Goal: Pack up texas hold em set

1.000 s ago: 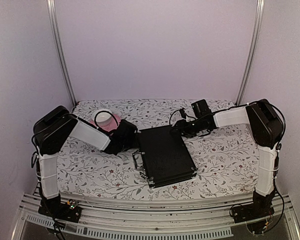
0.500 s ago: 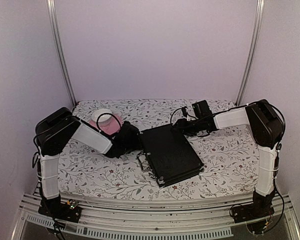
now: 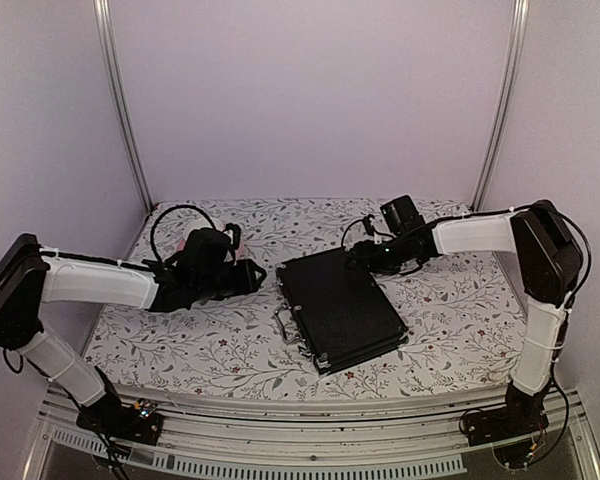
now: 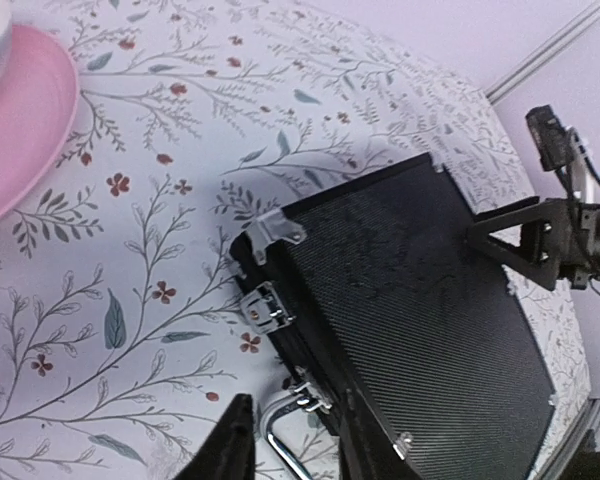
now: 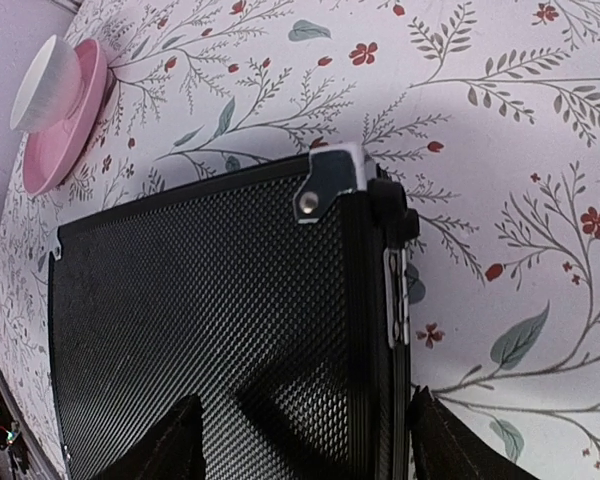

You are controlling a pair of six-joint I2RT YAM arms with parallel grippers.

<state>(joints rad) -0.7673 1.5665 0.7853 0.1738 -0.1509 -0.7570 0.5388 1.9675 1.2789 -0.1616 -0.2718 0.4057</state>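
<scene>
The case (image 3: 340,308) beneath the right gripper (image 5: 310,450) is black with a fine woven check. Its corners (image 5: 332,185), latch (image 4: 265,305) and handle (image 4: 272,425), the last clear of the left gripper's (image 4: 295,455) fingers, are silver. Both grippers are black. The cloth (image 3: 200,345) is white with grey-green leafy sprigs and small red flowers. Ahead-left of the left gripper, the saucer (image 4: 20,130) is pink and the cup (image 5: 45,85) white.

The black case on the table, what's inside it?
You can't tell. The case is closed flat, so its contents are hidden. Only the outside shows: a textured black lid, metal corners, latches and a metal handle along one side.
</scene>
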